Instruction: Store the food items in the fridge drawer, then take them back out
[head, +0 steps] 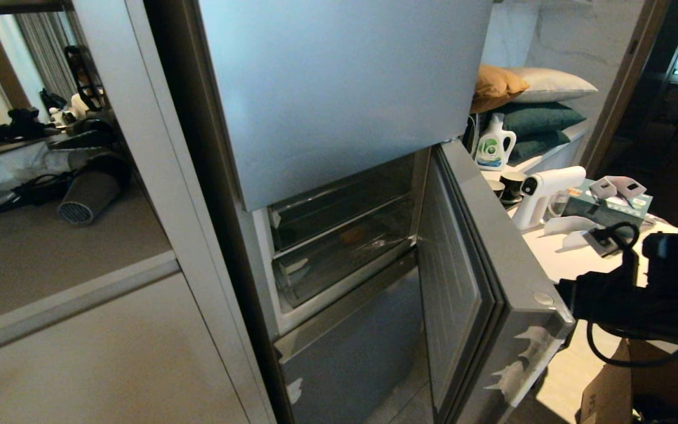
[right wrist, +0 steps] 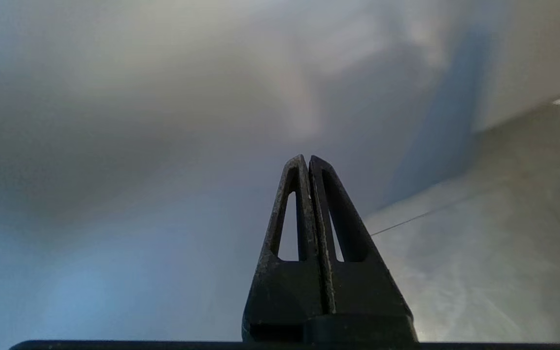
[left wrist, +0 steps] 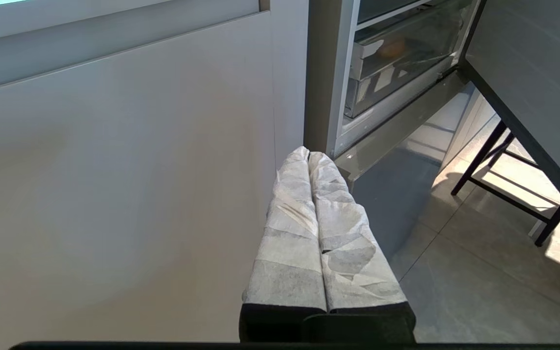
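Note:
The silver-grey fridge has its middle door (head: pixel 492 277) swung open to the right. Inside are two clear bins, one above the other, both pushed in; the fridge drawer (head: pixel 339 259) (left wrist: pixel 392 80) is the lower one. A tan-orange lump, one of the food items (head: pixel 352 235) (left wrist: pixel 392 48), shows dimly through the plastic of the lower bin. My right arm (head: pixel 639 300) reaches in from the right, close to the open door's outer corner. The right gripper (right wrist: pixel 307 158) is shut and empty, facing a plain grey panel and floor. My left gripper (left wrist: pixel 307 154), wrapped in white tape, hangs shut and empty low beside the cabinet.
A white table on the right carries a spray gun (head: pixel 545 194), a detergent bottle (head: pixel 495 144), cups and a tissue box (head: pixel 610 203). A cardboard box (head: pixel 610 388) sits under my right arm. A cabinet shelf on the left holds a hair dryer (head: pixel 89 191). Dark table legs (left wrist: pixel 503 165) stand by the fridge.

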You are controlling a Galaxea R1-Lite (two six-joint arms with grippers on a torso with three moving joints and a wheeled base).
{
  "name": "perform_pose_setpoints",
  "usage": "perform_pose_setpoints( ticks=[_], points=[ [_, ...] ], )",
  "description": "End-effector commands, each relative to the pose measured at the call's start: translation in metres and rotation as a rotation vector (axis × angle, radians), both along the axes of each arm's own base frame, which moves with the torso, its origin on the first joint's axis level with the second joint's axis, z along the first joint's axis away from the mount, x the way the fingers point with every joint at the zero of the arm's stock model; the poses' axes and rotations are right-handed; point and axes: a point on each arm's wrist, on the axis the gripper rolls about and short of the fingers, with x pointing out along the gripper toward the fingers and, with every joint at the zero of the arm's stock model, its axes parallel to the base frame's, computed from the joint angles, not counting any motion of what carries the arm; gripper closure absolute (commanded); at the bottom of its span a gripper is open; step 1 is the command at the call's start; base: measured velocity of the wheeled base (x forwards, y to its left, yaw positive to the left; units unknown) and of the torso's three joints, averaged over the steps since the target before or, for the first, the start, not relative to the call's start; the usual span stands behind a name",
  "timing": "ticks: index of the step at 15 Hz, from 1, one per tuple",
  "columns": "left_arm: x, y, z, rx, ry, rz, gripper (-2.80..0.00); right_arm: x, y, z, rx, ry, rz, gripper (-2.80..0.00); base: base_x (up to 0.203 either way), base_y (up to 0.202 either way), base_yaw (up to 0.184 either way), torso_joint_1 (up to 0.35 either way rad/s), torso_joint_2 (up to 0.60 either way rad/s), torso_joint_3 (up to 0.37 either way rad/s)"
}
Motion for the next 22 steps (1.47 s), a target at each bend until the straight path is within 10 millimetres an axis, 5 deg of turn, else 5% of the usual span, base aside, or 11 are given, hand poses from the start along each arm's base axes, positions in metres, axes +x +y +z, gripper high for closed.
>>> perform_pose_setpoints(
  ticks=[1,6,11,15,19,22],
  points=[
    [0.001,0.000,-0.003,0.000,0.010,0.000,0.00,0.014,0.031,-0.015,-0.002,0.036,0.111,0.00,0.000,0.000,0.000,0.000,0.00,0.000],
    [0.001,0.000,-0.003,0.000,0.010,0.000,0.00,0.046,0.100,-0.023,-0.043,-0.039,0.218,0.00,0.000,0.000,0.000,0.000,0.00,0.000],
    [0.001,0.000,-0.003,0.000,0.010,0.000,0.00,0.133,0.153,-0.056,-0.079,-0.243,0.078,0.00,0.000,0.000,0.000,0.000,0.00,0.000],
    [0.001,0.000,-0.003,0.000,0.010,0.000,0.00,0.185,0.171,-0.080,-0.036,-0.394,0.009,0.00,0.000,0.000,0.000,0.000,0.00,0.000],
    [0.001,0.000,-0.003,0.000,0.010,0.000,0.00,0.187,0.171,-0.080,-0.010,-0.447,0.000,0.00,0.000,0.000,0.000,0.000,0.00,0.000],
    [0.001,0.000,-0.003,0.000,0.010,0.000,0.00,0.160,0.161,-0.074,-0.030,-0.403,0.002,0.00,0.000,0.000,0.000,0.000,0.00,0.000]
  ],
)
